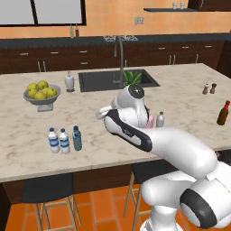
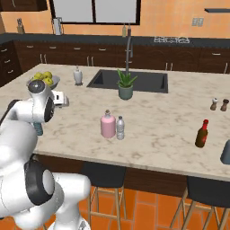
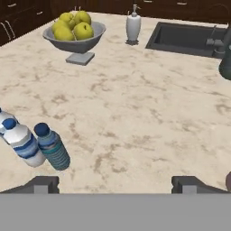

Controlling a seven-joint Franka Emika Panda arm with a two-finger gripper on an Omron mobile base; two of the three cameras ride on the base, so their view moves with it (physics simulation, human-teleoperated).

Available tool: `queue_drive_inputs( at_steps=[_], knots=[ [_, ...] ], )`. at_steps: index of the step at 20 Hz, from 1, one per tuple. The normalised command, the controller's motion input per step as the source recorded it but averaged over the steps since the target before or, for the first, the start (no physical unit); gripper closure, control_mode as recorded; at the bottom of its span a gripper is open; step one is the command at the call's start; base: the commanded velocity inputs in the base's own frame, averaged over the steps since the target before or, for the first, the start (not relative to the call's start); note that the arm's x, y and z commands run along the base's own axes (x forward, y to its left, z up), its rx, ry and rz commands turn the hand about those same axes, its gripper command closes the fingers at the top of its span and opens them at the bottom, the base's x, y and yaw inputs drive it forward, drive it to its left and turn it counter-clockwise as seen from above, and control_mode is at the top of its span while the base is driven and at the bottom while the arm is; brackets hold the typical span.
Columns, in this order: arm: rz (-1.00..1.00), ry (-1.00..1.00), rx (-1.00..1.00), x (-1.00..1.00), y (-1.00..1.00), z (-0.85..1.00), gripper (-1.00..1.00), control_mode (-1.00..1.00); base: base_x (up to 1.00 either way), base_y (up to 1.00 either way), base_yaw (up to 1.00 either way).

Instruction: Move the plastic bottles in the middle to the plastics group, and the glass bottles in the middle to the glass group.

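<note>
Now claw (image 3: 115,182) wide open, holding nothing, above tabletop (image 3: 135,113); blue-teal bottle (image 3: 53,146) close beside water bottles (image 3: 22,142) at its 9 o'clock.

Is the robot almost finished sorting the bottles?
Partly. The blue-teal bottle already stands beside the two water bottles. The gripper is open and holds nothing. The clear bottle and the pink bottle still wait mid-counter; the pink one belongs by the dark red-necked bottle.

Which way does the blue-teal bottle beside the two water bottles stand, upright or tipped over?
Upright. The blue-teal bottle stands on its base on the counter, cap up, right beside the two water bottles.
</note>
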Motion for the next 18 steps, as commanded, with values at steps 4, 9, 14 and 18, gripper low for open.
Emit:
queue_drive_inputs(
  at_steps=[4, 9, 14, 18],
  knots=[
    [-0.12, 0.00, 0.00, -0.37, -0.91, 0.29, -1.00, -1.00, 0.00, 0.00, 0.00],
    [-0.16, 0.00, 0.00, -0.24, -0.84, 0.21, -1.00, -1.00, 0.00, 0.00, 0.00],
    [-0.29, 0.13, 0.00, 0.21, -0.66, 0.18, -1.00, -1.00, 0.00, 0.00, 0.00],
    [-0.24, 0.10, 0.01, 0.06, -0.72, 0.17, -1.00, -1.00, 0.00, 0.00, 0.00]
  ],
)
